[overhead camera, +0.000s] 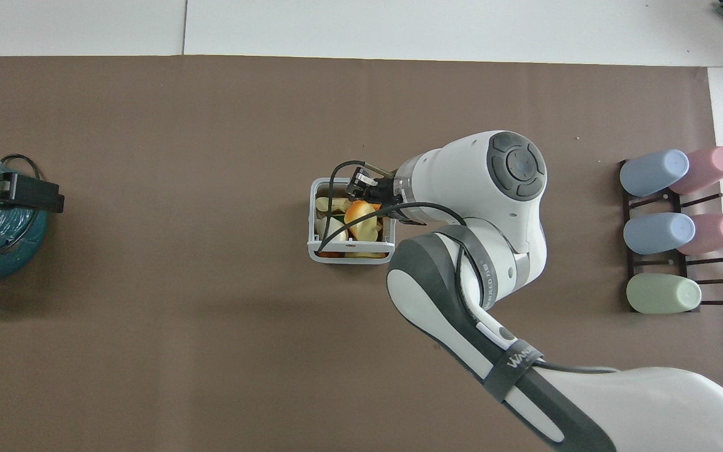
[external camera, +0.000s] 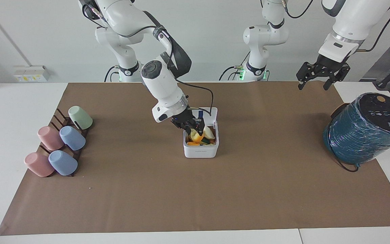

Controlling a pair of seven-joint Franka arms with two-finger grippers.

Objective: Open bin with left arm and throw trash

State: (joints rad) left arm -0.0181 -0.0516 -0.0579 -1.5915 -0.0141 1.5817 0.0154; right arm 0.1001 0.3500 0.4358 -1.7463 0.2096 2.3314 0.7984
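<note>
The small white bin [external camera: 200, 150] stands at the middle of the brown mat with its lid [external camera: 212, 113] hinged up toward the robots. An orange lump [external camera: 198, 137], a pale cream oval [external camera: 209, 133] and other scraps lie in it. In the overhead view the bin [overhead camera: 312, 213] holds the orange lump [overhead camera: 361, 213], the cream oval [overhead camera: 330, 204] and a yellow piece [overhead camera: 364, 233]. My right gripper [external camera: 192, 128] is open just over the bin's mouth, above the orange lump; it also shows in the overhead view [overhead camera: 359, 187]. My left gripper [external camera: 312, 86] is open and empty, raised over the left arm's end of the table.
A large teal wrapped cylinder [external camera: 364, 132] stands at the left arm's end, under my left gripper [overhead camera: 54, 198] in the overhead view. A rack of pastel cups [external camera: 59, 142] lies at the right arm's end. A cable trails by the cylinder.
</note>
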